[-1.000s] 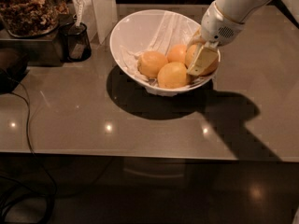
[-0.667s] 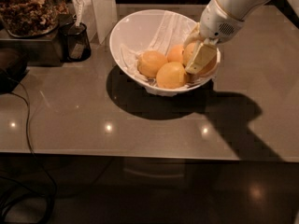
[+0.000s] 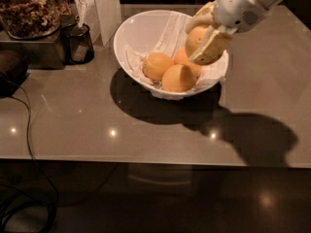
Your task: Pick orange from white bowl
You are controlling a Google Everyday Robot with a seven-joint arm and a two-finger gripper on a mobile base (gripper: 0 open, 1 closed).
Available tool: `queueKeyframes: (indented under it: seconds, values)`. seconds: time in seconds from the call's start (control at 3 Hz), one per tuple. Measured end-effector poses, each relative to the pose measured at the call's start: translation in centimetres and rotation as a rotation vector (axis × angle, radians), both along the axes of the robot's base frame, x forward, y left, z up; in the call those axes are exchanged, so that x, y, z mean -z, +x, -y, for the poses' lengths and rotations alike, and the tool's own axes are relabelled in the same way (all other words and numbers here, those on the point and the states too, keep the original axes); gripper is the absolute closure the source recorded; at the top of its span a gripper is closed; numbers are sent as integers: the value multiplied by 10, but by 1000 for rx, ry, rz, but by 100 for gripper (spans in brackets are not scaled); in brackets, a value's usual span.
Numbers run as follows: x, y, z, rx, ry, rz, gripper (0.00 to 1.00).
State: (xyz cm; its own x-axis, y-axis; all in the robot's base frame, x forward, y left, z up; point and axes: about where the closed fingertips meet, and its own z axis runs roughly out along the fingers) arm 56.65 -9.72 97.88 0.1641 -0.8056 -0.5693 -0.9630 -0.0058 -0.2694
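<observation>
The white bowl (image 3: 133, 35) stands on the grey table, lined with crinkled white wrap. Three smaller deep-orange fruits lie in it, one on the left (image 3: 157, 65), one at the front (image 3: 179, 78), and one behind (image 3: 181, 57). My gripper (image 3: 203, 35) comes in from the upper right and is shut on the orange (image 3: 195, 38), the largest, paler one. It holds the orange lifted above the other fruits, over the bowl's right side. One finger (image 3: 212, 47) covers the orange's right side.
A dark cup (image 3: 77, 43) stands left of the bowl. A glass jar of nuts (image 3: 28, 8) sits on a box at the far left. A white post (image 3: 106, 11) stands behind. A cable (image 3: 29, 130) runs along the table's left edge.
My gripper has risen with the orange in it, lifting it off the other fruits and a little up and back over the bowl's right side.
</observation>
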Motion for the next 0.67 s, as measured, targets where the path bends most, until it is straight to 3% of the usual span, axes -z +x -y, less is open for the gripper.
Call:
queueKeyframes:
  seconds: [0.33, 0.67]
  values:
    - [-27, -32, -2, -56, 74, 74, 100]
    - [-44, -64, 5, -60, 140, 142, 100]
